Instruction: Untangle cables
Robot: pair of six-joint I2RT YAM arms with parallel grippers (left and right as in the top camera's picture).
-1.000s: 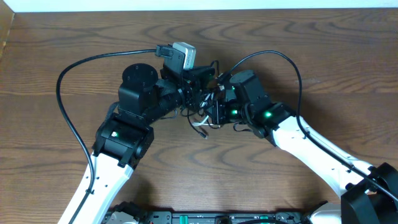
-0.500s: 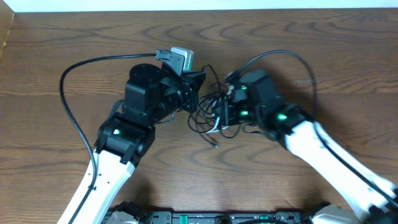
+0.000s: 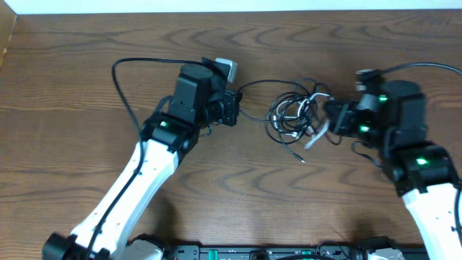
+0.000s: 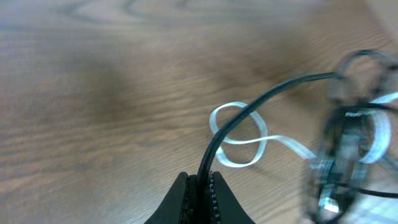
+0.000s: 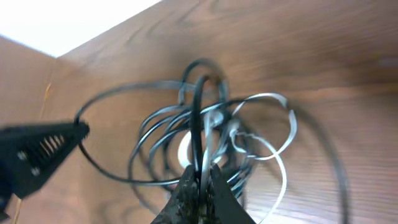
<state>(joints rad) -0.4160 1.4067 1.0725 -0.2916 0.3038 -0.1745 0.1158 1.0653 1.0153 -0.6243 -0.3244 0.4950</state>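
You have soft, even light on the table (image 3: pixel 72 72) in the overhead view, with only faint shadows. In both wrist views the cables (image 4: pixel 336 155) smear out of focus, and the right wrist view's top-left corner glares white.

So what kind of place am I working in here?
Likely a robot lab bench: a wood-grain table, white robot arms, and tangled cables pinched by the left pincer and right pincer.
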